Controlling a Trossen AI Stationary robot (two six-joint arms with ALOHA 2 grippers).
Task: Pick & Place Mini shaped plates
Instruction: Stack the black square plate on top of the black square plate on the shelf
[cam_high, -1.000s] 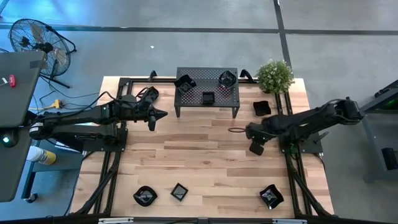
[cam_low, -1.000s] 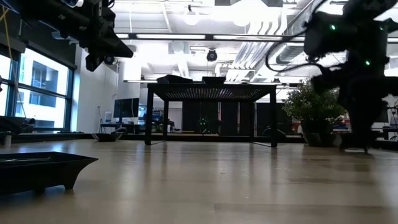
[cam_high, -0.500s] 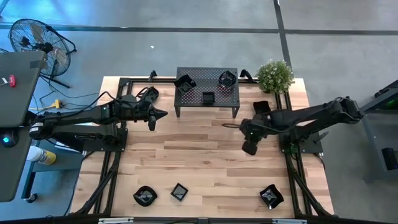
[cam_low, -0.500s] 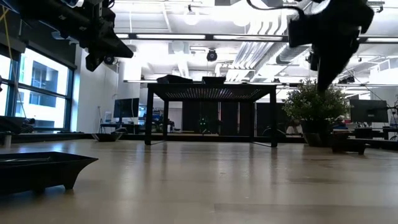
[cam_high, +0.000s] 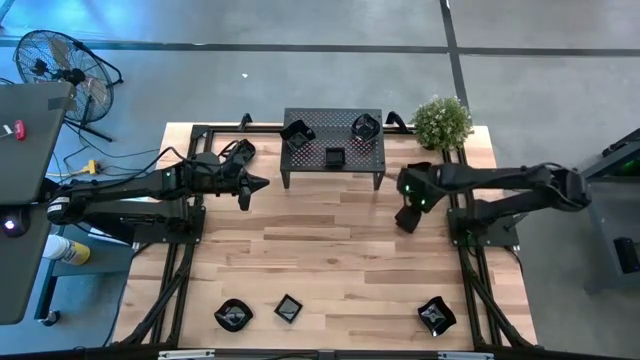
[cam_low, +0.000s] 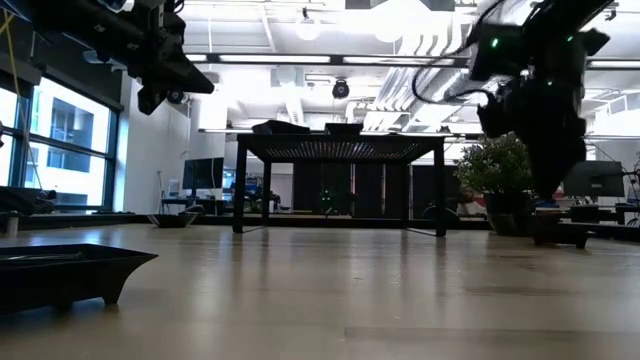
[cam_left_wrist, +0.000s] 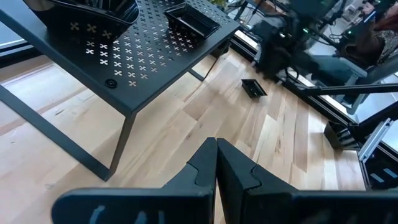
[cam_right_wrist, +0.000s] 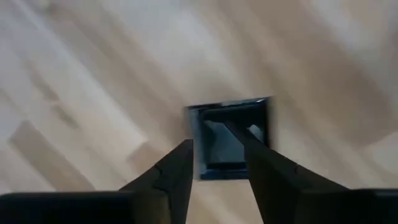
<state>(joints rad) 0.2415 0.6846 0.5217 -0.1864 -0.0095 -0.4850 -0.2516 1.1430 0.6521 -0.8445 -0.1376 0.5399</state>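
Observation:
Several mini shaped plates are spread out: three on the black perforated rack (cam_high: 333, 148), one (cam_high: 240, 150) by the far left frame, and three along the near edge (cam_high: 233, 315), (cam_high: 289, 308), (cam_high: 437, 315). A square plate (cam_right_wrist: 256, 118) lies flat on the wood near the plant. My right gripper (cam_right_wrist: 210, 137) hangs open above it and touches nothing, and in the right wrist view the plate shows past its fingers. The gripper stands right of the rack (cam_high: 406, 220). My left gripper (cam_left_wrist: 216, 152) is shut and empty, and hovers left of the rack (cam_high: 262, 183).
The rack stands on thin legs at the far middle of the table. A potted plant (cam_high: 442, 122) sits at the far right corner. Black frame rails (cam_high: 470, 270) run along both sides. Bare wood (cam_high: 320, 250) lies between the rack and the near plates.
My right gripper has risen from close to the table. It has swung toward the far edge, toward the square plate beside the plant. My left arm has kept still.

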